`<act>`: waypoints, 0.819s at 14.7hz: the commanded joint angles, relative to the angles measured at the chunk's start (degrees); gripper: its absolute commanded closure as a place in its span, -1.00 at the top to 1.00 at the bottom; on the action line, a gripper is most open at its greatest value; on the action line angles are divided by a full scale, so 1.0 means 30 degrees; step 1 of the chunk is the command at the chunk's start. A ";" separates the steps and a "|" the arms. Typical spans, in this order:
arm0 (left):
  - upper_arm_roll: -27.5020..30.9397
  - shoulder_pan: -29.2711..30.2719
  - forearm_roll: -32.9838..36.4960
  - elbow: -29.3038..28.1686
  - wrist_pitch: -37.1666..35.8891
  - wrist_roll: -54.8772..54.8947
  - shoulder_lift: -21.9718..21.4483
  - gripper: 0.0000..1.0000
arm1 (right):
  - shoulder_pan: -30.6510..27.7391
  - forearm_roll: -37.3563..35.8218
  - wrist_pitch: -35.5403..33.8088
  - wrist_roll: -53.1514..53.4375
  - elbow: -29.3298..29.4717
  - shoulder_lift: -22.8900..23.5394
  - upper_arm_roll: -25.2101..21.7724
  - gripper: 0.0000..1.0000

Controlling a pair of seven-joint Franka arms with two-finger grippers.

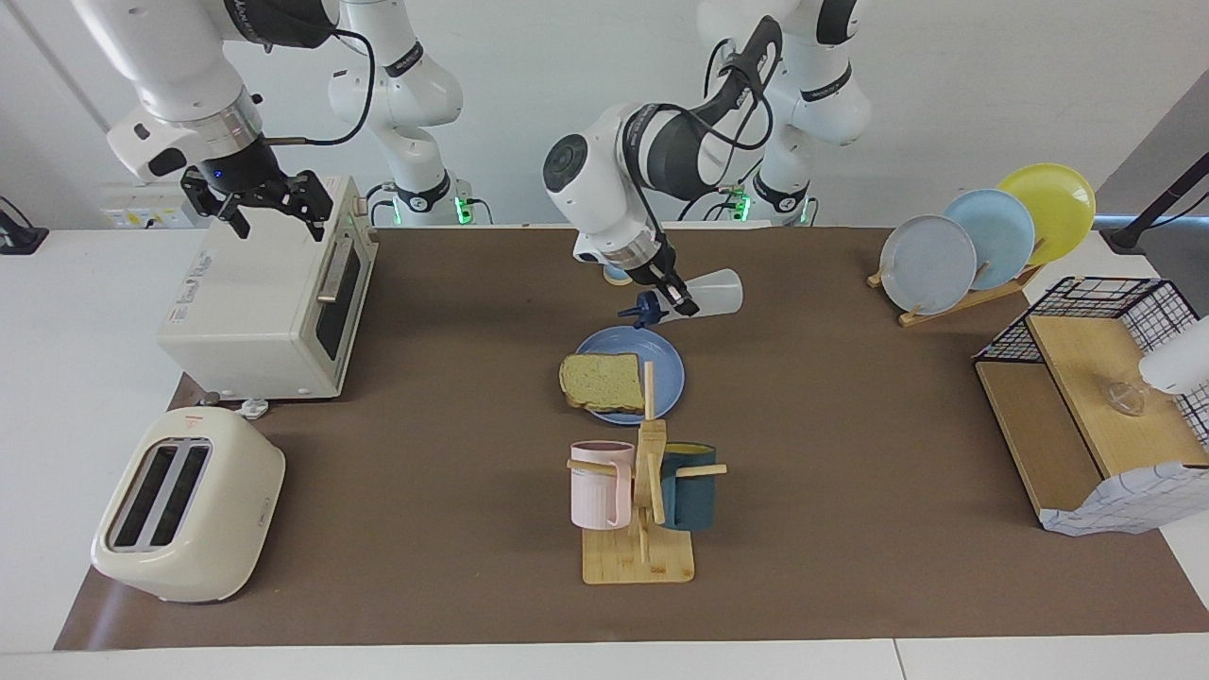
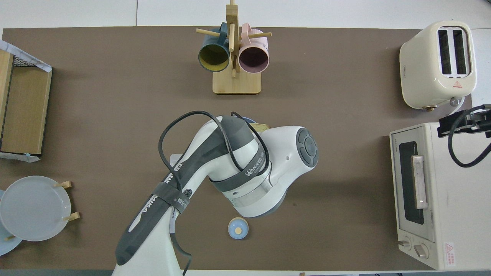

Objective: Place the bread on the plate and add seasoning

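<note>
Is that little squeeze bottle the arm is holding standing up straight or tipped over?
Tipped. The left claw holds the squeeze bottle nearly on its side over the blue plate, dark cap lowest.
</note>
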 commanded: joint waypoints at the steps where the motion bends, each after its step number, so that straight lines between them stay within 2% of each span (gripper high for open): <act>1: 0.0299 -0.0513 0.0880 0.0757 -0.0933 -0.0065 0.0730 -0.52 | 0.0006 0.0002 -0.0317 -0.0252 0.0457 0.0181 0.0019 1.00; 4: 0.0270 -0.0542 0.1612 0.0640 -0.1168 -0.0065 0.0730 -0.71 | 0.0094 0.0061 -0.0199 -0.0223 0.0399 0.0181 0.0078 1.00; 12: 0.0299 -0.0133 0.4247 -0.0034 -0.0554 -0.0094 0.0877 -0.76 | -0.0051 0.0061 -0.0229 -0.0223 0.0311 0.0151 -0.0010 1.00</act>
